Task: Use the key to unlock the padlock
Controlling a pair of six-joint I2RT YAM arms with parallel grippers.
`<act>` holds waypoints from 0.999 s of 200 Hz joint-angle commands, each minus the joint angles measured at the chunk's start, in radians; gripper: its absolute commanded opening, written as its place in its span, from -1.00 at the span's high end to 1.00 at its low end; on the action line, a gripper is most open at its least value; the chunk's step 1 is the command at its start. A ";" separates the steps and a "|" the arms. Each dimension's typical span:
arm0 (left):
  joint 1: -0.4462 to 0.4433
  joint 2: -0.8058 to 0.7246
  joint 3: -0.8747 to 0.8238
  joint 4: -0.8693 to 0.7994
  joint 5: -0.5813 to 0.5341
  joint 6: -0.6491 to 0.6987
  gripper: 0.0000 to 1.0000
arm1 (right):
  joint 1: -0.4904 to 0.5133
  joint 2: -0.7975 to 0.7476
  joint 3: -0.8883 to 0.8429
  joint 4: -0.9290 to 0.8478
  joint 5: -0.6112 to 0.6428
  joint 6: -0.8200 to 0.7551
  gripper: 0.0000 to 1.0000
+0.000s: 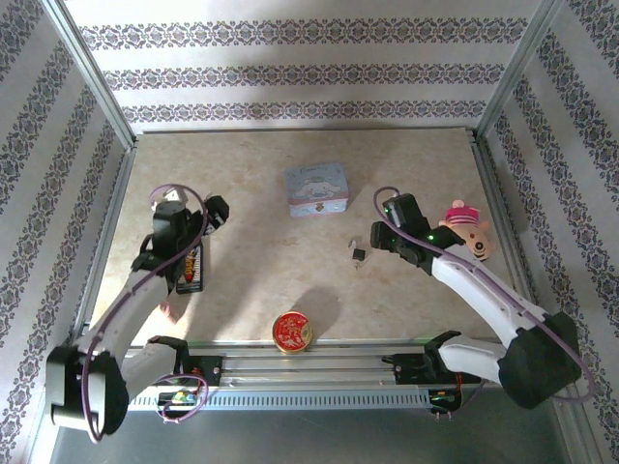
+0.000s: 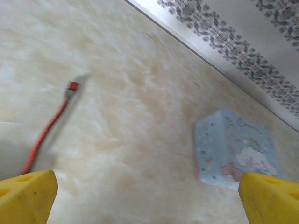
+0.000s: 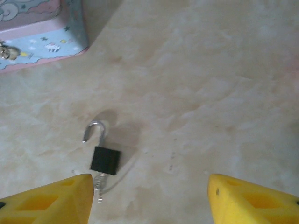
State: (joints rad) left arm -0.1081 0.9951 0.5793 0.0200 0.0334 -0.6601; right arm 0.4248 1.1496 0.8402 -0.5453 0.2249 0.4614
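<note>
The small black padlock [image 3: 105, 160] lies flat on the table, and its metal shackle [image 3: 93, 130] is swung open on one side. The silvery key [image 3: 99, 184] sticks out of the padlock's bottom end. My right gripper [image 3: 149, 198] hovers open above the table with nothing between its yellow fingers [image 3: 51, 200]; the padlock lies just inside the left finger. From above, the padlock [image 1: 359, 255] sits just left of the right gripper [image 1: 377, 238]. My left gripper [image 1: 217, 207] stands wide open and empty over bare table [image 2: 140, 140], far left of the padlock.
A pastel-blue box [image 1: 317, 188] with a cartoon picture stands behind the padlock, also visible as the box [image 2: 233, 154] and the box [image 3: 42, 32]. A round red-and-gold tin [image 1: 291, 331] sits at the near edge. A pink plush toy [image 1: 469, 230] lies right. A red cable [image 2: 46, 130] lies under the left arm.
</note>
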 commanded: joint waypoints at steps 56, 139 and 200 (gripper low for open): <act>0.024 -0.100 -0.257 0.367 -0.395 0.347 -0.99 | -0.065 -0.167 -0.174 0.260 0.142 -0.102 -0.96; 0.072 0.136 -0.278 0.624 -0.294 0.531 -0.99 | -0.072 -0.301 -0.461 0.710 0.214 -0.242 -0.96; 0.079 0.263 -0.300 0.813 -0.143 0.620 -0.99 | -0.083 -0.383 -0.524 0.764 0.206 -0.365 -0.96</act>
State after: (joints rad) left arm -0.0437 1.2274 0.3012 0.6827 -0.1822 -0.1066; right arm 0.3550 0.7937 0.3519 0.1638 0.4114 0.1772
